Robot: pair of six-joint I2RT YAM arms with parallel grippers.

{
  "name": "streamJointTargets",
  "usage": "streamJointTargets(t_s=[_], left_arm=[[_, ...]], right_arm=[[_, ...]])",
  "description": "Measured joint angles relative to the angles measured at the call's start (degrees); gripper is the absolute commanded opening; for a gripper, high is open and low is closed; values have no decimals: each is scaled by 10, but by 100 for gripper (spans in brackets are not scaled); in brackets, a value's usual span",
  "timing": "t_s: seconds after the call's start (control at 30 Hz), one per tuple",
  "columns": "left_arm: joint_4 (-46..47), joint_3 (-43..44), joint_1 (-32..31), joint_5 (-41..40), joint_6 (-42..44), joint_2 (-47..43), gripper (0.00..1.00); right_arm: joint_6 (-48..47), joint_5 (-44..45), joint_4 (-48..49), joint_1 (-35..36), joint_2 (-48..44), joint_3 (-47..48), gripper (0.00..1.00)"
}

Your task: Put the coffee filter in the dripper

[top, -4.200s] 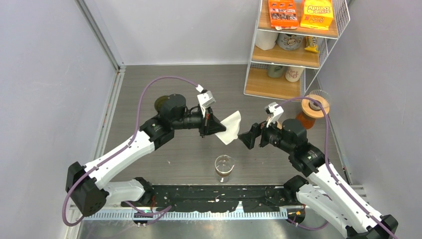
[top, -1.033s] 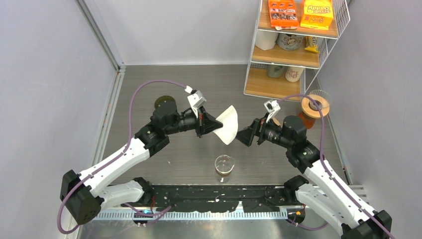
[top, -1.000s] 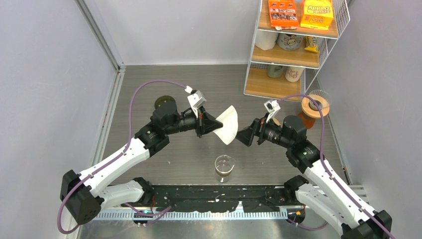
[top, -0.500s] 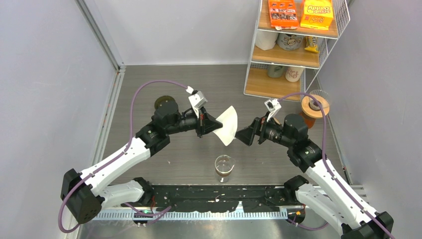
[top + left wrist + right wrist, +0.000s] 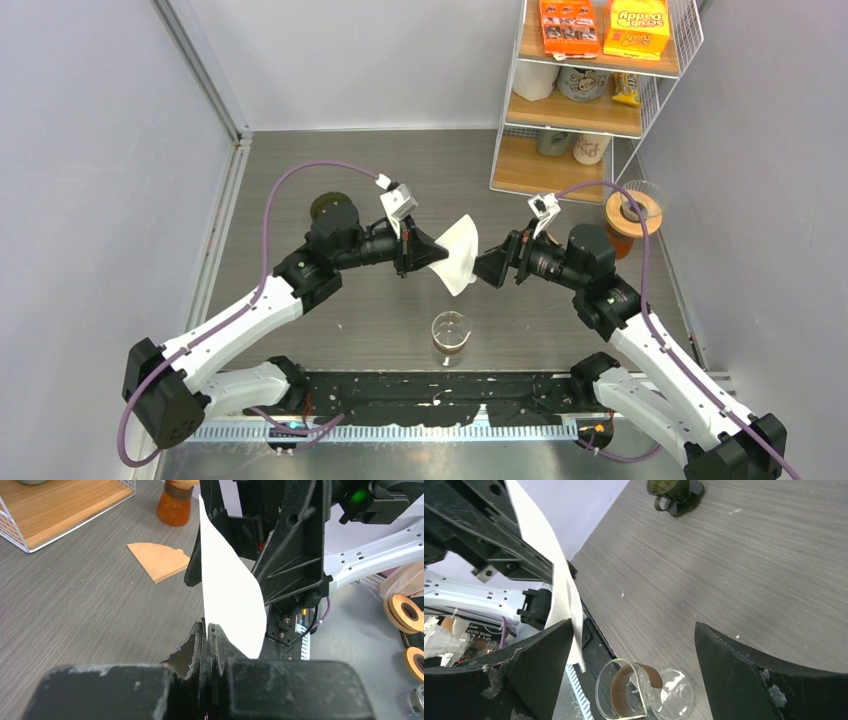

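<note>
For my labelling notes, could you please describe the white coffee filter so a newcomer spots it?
Above the grey table, find the left gripper. It pinches the white filter upright in mid-air, whereas the brown filter lies flat on the tabletop.

Yellow box (image 5: 636, 28), top tier of wire shelf rack (image 5: 503, 150): bold lettering, upside down in the top external view; reads as "Scrub Daddy", second word clearer than first.
Orange box (image 5: 568, 25), just left of yellow box: dark panels and small print on the face; too small to read.
Round tin (image 5: 583, 82), middle tier: printed band, illegible.
Yellow packet (image 5: 626, 88), middle tier, right of tin: dark marks, illegible.
White mug (image 5: 591, 148), bottom tier: faint reddish mark, unreadable.
Left wrist view: nothing legible.
Right wrist view: nothing legible.
Numbers, signs: none readable in any view.
</note>
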Motion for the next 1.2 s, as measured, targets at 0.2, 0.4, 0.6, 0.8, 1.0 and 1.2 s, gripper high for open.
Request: streamJointTargets(t_s=[0.2, 0.4, 0.6, 0.8, 1.0, 1.2], left_arm=[[4, 0, 0, 15, -3, 3, 0], [20, -1, 0, 43, -15, 12, 0], [30, -8, 0, 51, -21, 14, 0], [44, -14, 0, 49, -31, 14, 0], [71, -14, 0, 65, -47, 14, 0], [85, -14, 0, 75, -53, 19, 0]], right_arm=[[14, -18, 55, 0, -6, -3, 97], [31, -20, 98, 0, 9, -5, 91], [50, -20, 108, 0, 41, -8, 87], [62, -20, 111, 0, 28, -22, 79], [84, -29, 145, 0, 19, -57, 75], [109, -58, 205, 0, 19, -72, 72]])
